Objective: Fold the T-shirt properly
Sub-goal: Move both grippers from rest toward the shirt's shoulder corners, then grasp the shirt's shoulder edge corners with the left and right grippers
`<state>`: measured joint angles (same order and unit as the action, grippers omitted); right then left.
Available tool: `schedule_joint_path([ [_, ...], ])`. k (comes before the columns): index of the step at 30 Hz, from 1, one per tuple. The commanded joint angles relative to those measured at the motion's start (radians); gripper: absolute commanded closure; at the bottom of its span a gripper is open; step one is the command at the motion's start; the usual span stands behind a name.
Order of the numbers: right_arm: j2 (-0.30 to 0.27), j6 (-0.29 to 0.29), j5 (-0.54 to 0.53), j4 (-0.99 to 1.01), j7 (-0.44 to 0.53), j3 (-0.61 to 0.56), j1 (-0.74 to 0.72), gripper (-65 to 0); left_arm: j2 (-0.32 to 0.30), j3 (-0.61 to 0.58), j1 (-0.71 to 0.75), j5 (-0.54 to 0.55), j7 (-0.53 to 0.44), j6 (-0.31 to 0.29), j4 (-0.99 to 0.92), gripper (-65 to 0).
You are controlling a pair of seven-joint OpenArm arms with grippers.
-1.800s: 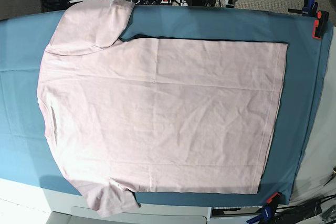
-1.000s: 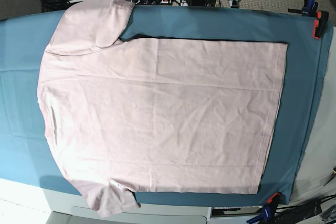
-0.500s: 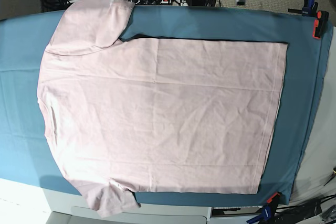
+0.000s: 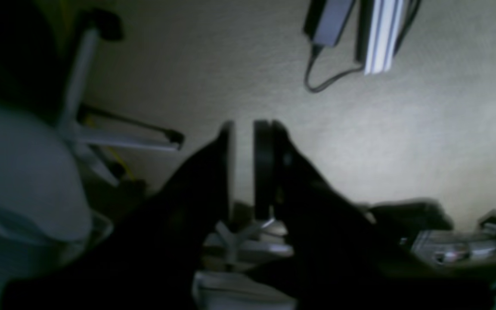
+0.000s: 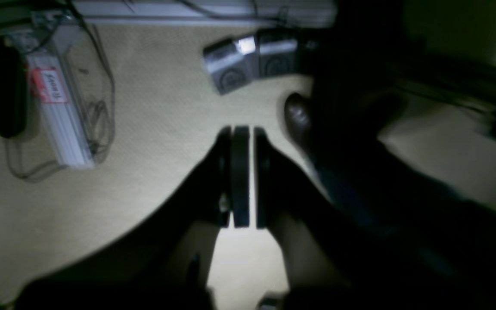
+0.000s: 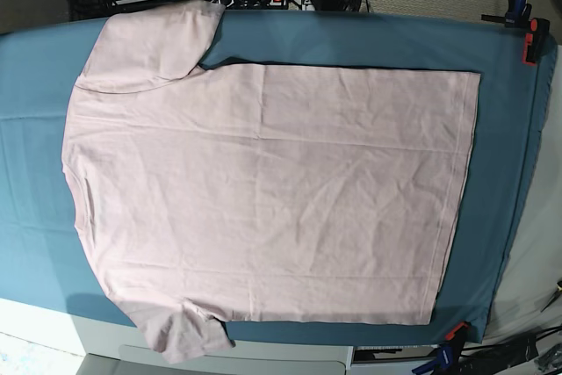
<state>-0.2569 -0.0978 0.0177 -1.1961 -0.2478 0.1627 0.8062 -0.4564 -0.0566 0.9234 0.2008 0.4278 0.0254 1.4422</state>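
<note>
T-shirt [image 6: 263, 191] spread flat on the cloth [image 6: 35, 129].
Collar is turned left, hem right; clamps [image 6: 532, 46] are set at the cloth's right edge.

Left gripper [image 4: 243, 129]: seen only in its wrist view; 2 dark fingers [image 4: 265, 168] stand side by side with a narrow gap of light between them, nothing in the gap.
Right gripper [image 5: 243, 133]: seen only in its wrist view; fingers [image 5: 240, 176] nearly together, just a thin slit between the pads, nothing held.
Arms: neither shows in the base view.
Sharpness: both wrist views are dim and blurred.
</note>
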Motion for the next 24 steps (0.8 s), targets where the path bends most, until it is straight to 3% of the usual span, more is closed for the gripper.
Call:
schedule_joint_path([
  [1,-0.024,0.01,-0.003,-0.073,0.016,0.017,0.055,-2.1,-0.032,0.01,0.058,0.001,0.0,-0.001,0.077,-6.5],
  [4,-0.031,0.021,-0.028,-0.269,0.011,0.092,0.186,-2.1,-0.096,0.069,0.189,0.001,0.037,-0.023,0.28,-6.5],
  [7,-0.029,0.019,-0.128,-0.438,-0.029,0.196,0.268,-2.1,-0.118,0.175,0.275,0.033,0.107,-0.116,0.455,-6.5],
  [13,-0.02,0.01,-0.3,-0.682,-0.156,0.43,0.274,-2.1,-0.122,0.411,0.304,0.319,0.267,-0.313,0.697,-6.5],
  [19,-0.008,0.0,-0.465,-0.774,-0.241,0.609,0.183,-2.1,-0.123,0.579,0.304,0.491,0.224,-0.341,0.84,-6.5],
  [24,0.109,-0.016,-0.592,-0.742,-0.323,0.686,0.021,-2.1,-0.123,0.615,0.268,0.511,0.217,-0.341,0.899,-6.5],
])
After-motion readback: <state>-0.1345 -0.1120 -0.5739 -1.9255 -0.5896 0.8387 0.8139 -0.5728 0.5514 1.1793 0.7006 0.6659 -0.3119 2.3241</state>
